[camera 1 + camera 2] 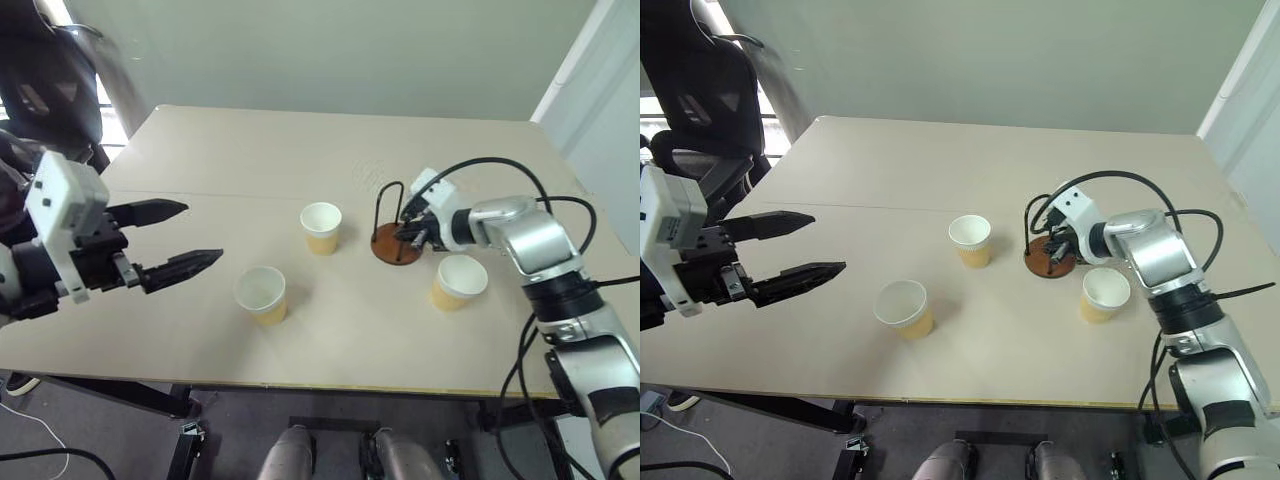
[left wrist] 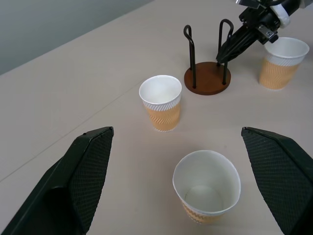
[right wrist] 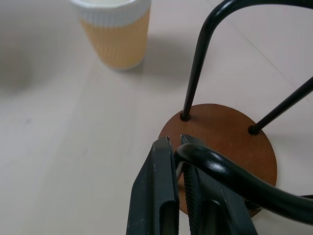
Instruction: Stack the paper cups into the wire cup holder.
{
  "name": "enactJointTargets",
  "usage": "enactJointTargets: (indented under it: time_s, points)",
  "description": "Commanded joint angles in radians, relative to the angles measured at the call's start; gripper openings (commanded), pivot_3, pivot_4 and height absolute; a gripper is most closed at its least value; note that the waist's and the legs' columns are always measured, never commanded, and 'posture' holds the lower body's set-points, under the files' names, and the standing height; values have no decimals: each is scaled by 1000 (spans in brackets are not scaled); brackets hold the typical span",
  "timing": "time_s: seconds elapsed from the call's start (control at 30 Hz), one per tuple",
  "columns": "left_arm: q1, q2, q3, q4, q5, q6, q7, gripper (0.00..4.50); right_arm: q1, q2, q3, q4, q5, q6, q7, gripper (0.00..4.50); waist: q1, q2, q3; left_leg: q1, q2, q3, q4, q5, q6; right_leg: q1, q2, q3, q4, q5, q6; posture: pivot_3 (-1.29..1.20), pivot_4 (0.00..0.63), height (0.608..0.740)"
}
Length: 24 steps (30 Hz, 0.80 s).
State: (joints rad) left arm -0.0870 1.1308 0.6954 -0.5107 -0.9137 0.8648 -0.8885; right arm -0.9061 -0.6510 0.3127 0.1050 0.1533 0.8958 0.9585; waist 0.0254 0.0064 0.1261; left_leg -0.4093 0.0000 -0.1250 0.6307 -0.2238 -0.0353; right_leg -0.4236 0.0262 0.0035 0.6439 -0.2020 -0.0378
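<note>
Three tan paper cups stand upright and apart on the table: one in the middle [image 1: 321, 228], one nearer the front [image 1: 262, 295], one at the right [image 1: 459, 281]. Between the middle and right cups stands the wire cup holder [image 1: 395, 245], a brown disc with two black loops and nothing inside. My right gripper [image 1: 412, 235] reaches it from the right. In the right wrist view its fingers [image 3: 154, 196] are shut on the near wire loop above the holder's disc [image 3: 220, 137]. My left gripper [image 1: 203, 233] hovers open at the left, pointing toward the front cup [image 2: 207, 186].
The tan table [image 1: 250, 150] has bare room behind the cups and along its left side. A black office chair [image 1: 700, 80] stands off the far left corner. Black cables [image 1: 500, 165] arch over my right wrist.
</note>
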Motion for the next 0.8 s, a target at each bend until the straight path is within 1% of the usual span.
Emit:
enactJointTargets:
  time_s: [0.03, 0.13, 0.23, 0.33, 0.53, 0.8]
  points:
    - [22, 55, 57, -57, -67, 45, -91, 4500, 2, -59, 7, -129, 29, -10, 89, 24, -1, 0, 0, 0, 0, 0, 0, 0, 0, 0, 0, 0, 0, 0, 0, 0, 150, 740]
    - [24, 90, 85, -38, -60, 49, -136, 4500, 27, -88, 5, -219, 69, 5, 141, 24, -3, 0, 0, 0, 0, 0, 0, 0, 0, 0, 0, 0, 0, 0, 0, 0, 150, 740]
    - [9, 114, 113, -21, -103, 73, -183, 4500, 55, -116, 2, -305, 102, 3, 187, 24, -5, 0, 0, 0, 1, 0, 0, 1, 1, 0, 2, 0, 0, 0, 0, 0, 150, 740]
    - [51, 132, 130, -38, -95, 91, -252, 4500, 84, -144, 8, -367, 131, -15, 235, 24, -5, 0, 0, 0, 1, 0, 0, 3, 4, 1, 2, 0, 0, 0, 0, 0, 150, 740]
    - [81, 135, 155, -20, -44, 82, -291, 4500, 140, -183, 27, -420, 152, -89, 318, 24, -7, -1, 0, 0, 1, 0, 0, 4, 7, 1, 2, 1, 0, -3, -1, 0, 150, 740]
    - [84, 121, 165, -34, -41, 96, -286, 4500, 189, -158, 58, -409, 149, -235, 393, 24, -10, -1, 0, 0, 1, 0, 0, 5, 8, 1, 2, 1, 0, -4, -1, 0, 150, 740]
